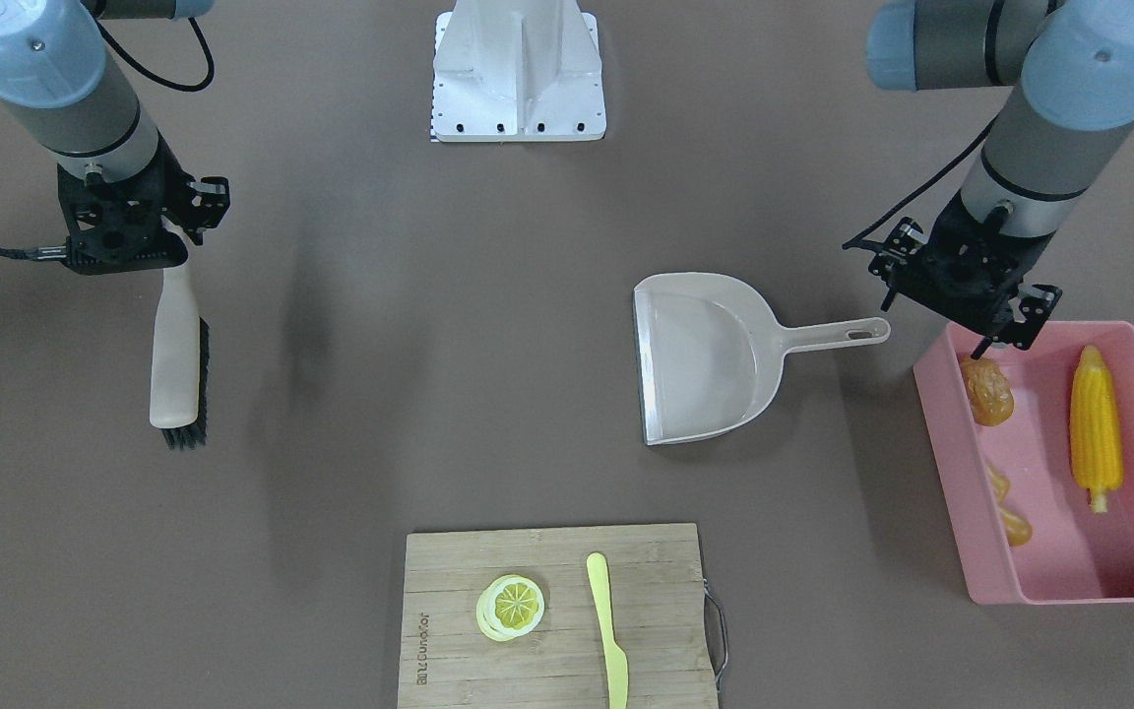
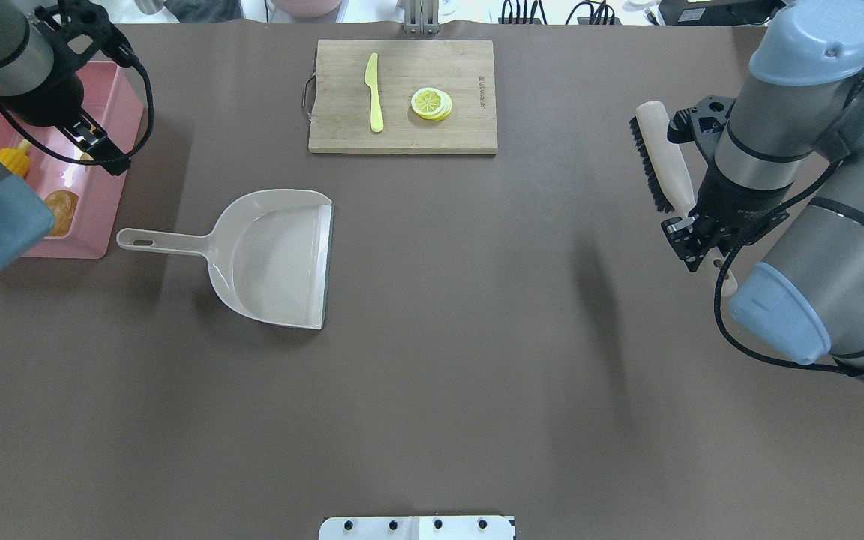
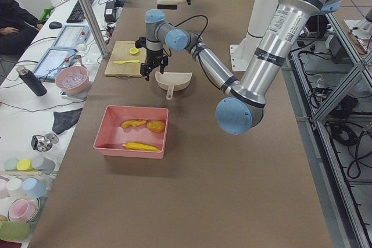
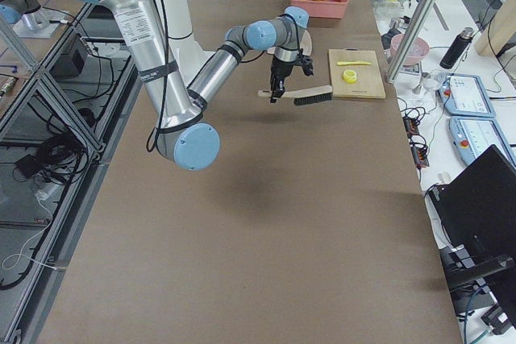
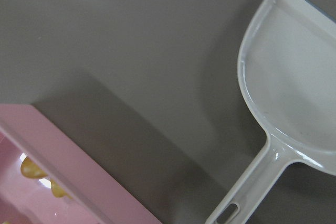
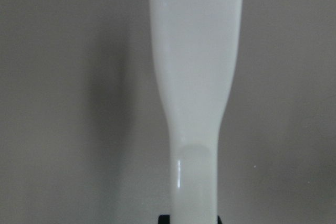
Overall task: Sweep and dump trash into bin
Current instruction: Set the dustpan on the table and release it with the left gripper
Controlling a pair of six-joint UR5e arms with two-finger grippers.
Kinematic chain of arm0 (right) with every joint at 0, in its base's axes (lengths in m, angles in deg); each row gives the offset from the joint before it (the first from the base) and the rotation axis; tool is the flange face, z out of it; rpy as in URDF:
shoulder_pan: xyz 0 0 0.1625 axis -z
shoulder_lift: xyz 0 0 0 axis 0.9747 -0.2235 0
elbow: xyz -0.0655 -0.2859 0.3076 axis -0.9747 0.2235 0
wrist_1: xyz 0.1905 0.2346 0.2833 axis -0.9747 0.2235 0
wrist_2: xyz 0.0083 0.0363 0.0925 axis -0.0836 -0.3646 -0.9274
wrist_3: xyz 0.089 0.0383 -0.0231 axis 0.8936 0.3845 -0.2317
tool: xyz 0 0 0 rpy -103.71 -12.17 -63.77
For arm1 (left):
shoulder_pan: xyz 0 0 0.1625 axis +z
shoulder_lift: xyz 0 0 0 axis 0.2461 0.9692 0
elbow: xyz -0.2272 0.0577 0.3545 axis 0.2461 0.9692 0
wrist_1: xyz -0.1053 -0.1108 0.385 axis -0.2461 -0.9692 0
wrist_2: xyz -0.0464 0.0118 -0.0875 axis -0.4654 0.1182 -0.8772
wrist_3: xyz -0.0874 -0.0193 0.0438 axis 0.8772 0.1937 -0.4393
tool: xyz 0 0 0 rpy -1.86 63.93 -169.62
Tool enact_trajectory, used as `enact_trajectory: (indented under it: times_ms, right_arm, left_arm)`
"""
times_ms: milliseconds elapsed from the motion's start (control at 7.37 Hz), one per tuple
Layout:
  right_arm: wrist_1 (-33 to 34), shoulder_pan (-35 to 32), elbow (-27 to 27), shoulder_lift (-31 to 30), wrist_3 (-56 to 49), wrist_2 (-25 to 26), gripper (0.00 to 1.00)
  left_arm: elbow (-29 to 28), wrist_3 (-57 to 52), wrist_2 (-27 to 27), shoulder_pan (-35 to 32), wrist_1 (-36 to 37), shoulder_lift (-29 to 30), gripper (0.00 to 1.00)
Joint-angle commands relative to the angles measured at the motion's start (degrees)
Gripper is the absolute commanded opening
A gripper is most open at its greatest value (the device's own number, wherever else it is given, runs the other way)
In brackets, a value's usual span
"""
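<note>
In the front view the corn cob [image 1: 1096, 423], potato [image 1: 986, 391] and ginger root [image 1: 1017, 529] all lie inside the bin [image 1: 956, 473], the cob along its long side; your left gripper [image 1: 1000, 345] hangs over the bin's rim nearest the dustpan [image 1: 705, 359], jaws seemingly apart and empty. Overhead, that dustpan sits empty just beside the bin, handle toward it; well away from the bin, your right gripper [image 2: 698, 225] clamps the brush [image 2: 664, 161] handle.

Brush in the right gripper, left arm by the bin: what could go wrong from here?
1. The right gripper holds the brush by its handle end only; the long head could pivot in the grasp when set down.
2. The left gripper hangs above the bin wall; dropping straight down could hit it and shift the bin.
</note>
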Motion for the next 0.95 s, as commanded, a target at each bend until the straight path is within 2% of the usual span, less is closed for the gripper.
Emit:
enact_trajectory:
  times_ms: [0,136,407,543,814]
  right_arm:
    - [-3.04,-1.86,2.18,-6.31,-4.79,-0.55,0.0]
    - [-5.07,-2.38,2.98,-9.64,-3.23,-3.25,0.0]
    - [-12.35,-4.58,5.96,-14.05,3.59,-4.76,0.0]
    - [-17.17,-5.46,8.24,-15.29,7.56,-4.86,0.0]
    - [-28.16,-6.69,12.55,-19.24,7.6,-5.73,0.0]
  left_arm:
    - [-0.52,4.97,-1.85,-3.87,3.85,-0.66,0.98]
    - [-0.44,5.07,-2.55,-4.5,5.88,-0.66,0.98]
    - [-0.26,7.17,-3.26,-4.6,5.99,-1.36,0.98]
    - [-0.09,7.27,-3.26,-4.86,5.99,-1.36,0.98]
    - [0.0,7.44,-3.26,-4.86,5.99,-1.36,0.98]
